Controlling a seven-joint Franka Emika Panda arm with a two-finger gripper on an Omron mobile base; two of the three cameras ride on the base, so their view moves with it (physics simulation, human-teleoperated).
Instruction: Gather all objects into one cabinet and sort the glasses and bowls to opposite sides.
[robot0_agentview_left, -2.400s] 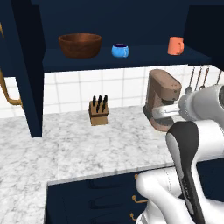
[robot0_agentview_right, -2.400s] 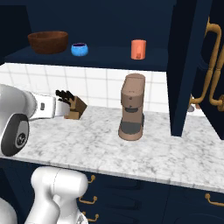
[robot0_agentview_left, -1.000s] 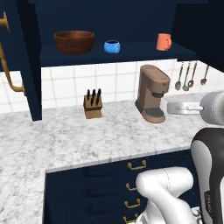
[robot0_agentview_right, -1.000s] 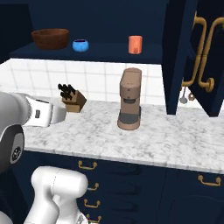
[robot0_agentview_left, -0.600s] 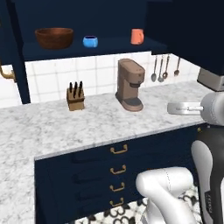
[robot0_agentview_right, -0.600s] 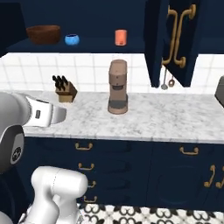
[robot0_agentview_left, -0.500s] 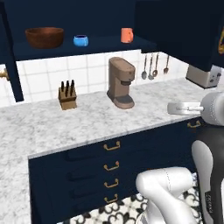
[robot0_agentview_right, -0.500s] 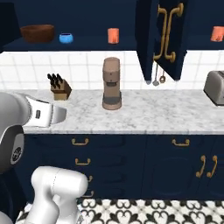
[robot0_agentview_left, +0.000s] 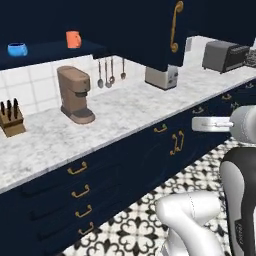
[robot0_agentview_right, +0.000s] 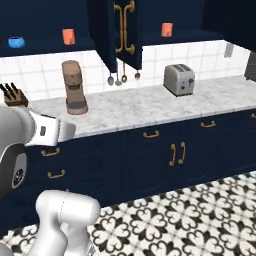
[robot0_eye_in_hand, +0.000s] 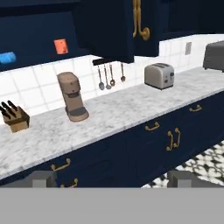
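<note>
In the left base view, a blue bowl (robot0_agentview_left: 17, 49) and an orange tumbler (robot0_agentview_left: 73, 39) are sitting apart on the navy cabinet shelf (robot0_agentview_left: 50, 51) at upper left. Below them a brown coffee maker (robot0_agentview_left: 73, 94) is standing on the marble table (robot0_agentview_left: 125, 107), with a knife block (robot0_agentview_left: 11, 117) to its left at the picture's edge. Utensils (robot0_agentview_left: 110, 72) are hanging on the tiled wall, and a toaster (robot0_agentview_left: 161, 76) is standing past them, partly behind an open cabinet door (robot0_agentview_left: 145, 35) with a brass handle (robot0_agentview_left: 174, 26). The white arm (robot0_agentview_left: 235, 150) is rising at lower right over a patterned floor (robot0_agentview_left: 150, 210).

In the right base view, the blue bowl (robot0_agentview_right: 16, 41) and a tumbler (robot0_agentview_right: 68, 36) are resting on the left shelf, well apart. A second tumbler (robot0_agentview_right: 166, 29) is standing alone on the shelf (robot0_agentview_right: 175, 37) to the right of the open doors (robot0_agentview_right: 120, 32). The coffee maker (robot0_agentview_right: 74, 94) is standing under the left shelf, the toaster (robot0_agentview_right: 179, 79) under the right one, both on the table (robot0_agentview_right: 150, 102). The knife block (robot0_agentview_right: 13, 96) is showing at the far left.

In the hand view, the end effector (robot0_eye_in_hand: 112, 178) is spread wide with nothing between its tips, hanging low in front of the navy drawers (robot0_eye_in_hand: 87, 159). The blue bowl (robot0_eye_in_hand: 7, 57) and a tumbler (robot0_eye_in_hand: 61, 46) are sitting on the shelf above the coffee maker (robot0_eye_in_hand: 72, 96); the toaster (robot0_eye_in_hand: 159, 75) is standing to the right
</note>
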